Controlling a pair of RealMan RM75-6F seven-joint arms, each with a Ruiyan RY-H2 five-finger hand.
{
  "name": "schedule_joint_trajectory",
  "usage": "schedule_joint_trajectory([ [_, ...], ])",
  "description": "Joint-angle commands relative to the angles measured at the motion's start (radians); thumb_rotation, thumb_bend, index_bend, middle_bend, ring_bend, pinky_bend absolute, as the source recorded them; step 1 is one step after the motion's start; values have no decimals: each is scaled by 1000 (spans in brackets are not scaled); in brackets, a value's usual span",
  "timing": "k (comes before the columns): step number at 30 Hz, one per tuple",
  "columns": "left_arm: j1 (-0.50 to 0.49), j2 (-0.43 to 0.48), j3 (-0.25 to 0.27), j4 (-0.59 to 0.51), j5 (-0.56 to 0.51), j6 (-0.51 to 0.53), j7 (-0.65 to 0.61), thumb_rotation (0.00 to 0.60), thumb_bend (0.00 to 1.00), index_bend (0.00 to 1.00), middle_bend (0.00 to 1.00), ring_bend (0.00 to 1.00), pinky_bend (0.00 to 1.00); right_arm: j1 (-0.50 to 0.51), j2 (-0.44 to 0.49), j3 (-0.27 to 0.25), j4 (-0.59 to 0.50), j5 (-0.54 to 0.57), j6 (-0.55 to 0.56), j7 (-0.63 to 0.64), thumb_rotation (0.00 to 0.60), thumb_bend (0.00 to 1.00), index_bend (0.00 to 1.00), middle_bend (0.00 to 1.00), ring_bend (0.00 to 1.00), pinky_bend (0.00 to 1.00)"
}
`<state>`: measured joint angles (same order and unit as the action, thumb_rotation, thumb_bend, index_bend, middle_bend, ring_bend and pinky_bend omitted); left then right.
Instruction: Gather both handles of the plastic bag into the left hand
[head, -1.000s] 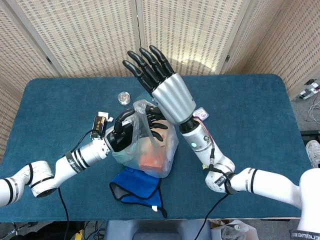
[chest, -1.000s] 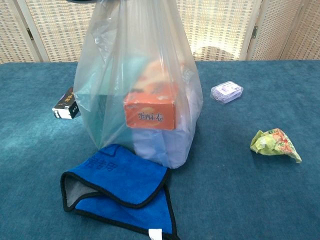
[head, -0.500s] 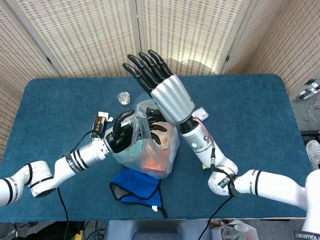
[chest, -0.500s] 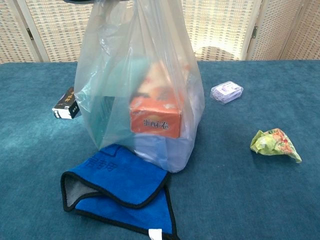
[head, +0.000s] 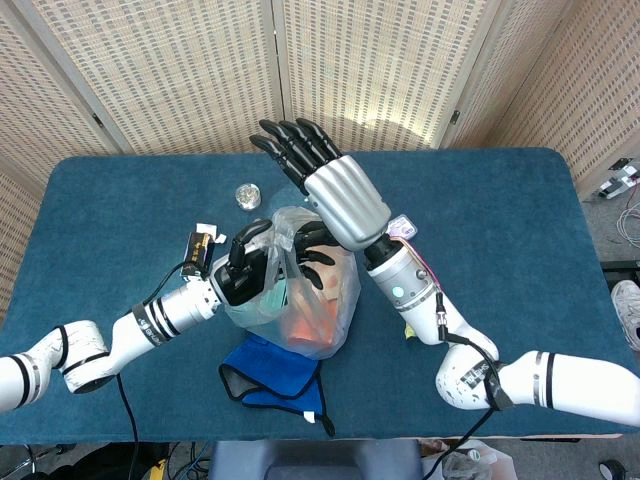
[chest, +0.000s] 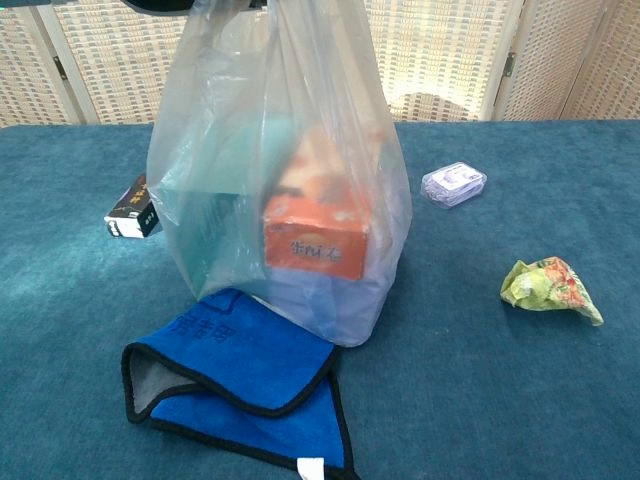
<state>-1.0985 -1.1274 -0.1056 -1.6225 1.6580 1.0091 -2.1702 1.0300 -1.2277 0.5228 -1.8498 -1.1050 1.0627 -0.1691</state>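
Observation:
A clear plastic bag (head: 318, 312) stands near the table's front middle, with an orange box (chest: 315, 240) and a teal box (chest: 215, 190) showing through it in the chest view. My left hand (head: 250, 268) grips the gathered top of the bag (chest: 280, 120), its dark fingers (head: 315, 250) curled through the handles, and the plastic hangs taut from it. My right hand (head: 335, 195) hovers just above and behind the bag top, fingers stretched out and apart, holding nothing. How the two handles lie inside the left hand is hidden.
A folded blue cloth (chest: 240, 385) lies at the bag's front, partly under it. A black box (chest: 133, 212) sits to the left, a small silver object (head: 247, 195) behind it. A small purple case (chest: 453, 184) and a crumpled green wrapper (chest: 550, 285) lie to the right.
My right hand has lowered slightly and turned, still empty. The bag has swayed a little in the left hand and the orange box has settled lower and to the right.

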Motion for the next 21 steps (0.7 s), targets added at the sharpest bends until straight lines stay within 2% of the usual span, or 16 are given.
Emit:
schedule_joint_trajectory([
  [1,0,0,0,0,-3,-1,2,0,358,139,180,228,354,-4,37,12,-35,38,-43,39,600,0,0,0,0,0],
  [10,2,-5,3,9,-9,0,-3,0,358,139,180,228,354,-19,129,26,-96,77,-136,154,600,0,0,0,0,0],
  [21,0,-9,0,9,-22,-12,2,0,358,139,180,228,354,-59,245,16,-147,41,-216,259,600,0,0,0,0,0],
])
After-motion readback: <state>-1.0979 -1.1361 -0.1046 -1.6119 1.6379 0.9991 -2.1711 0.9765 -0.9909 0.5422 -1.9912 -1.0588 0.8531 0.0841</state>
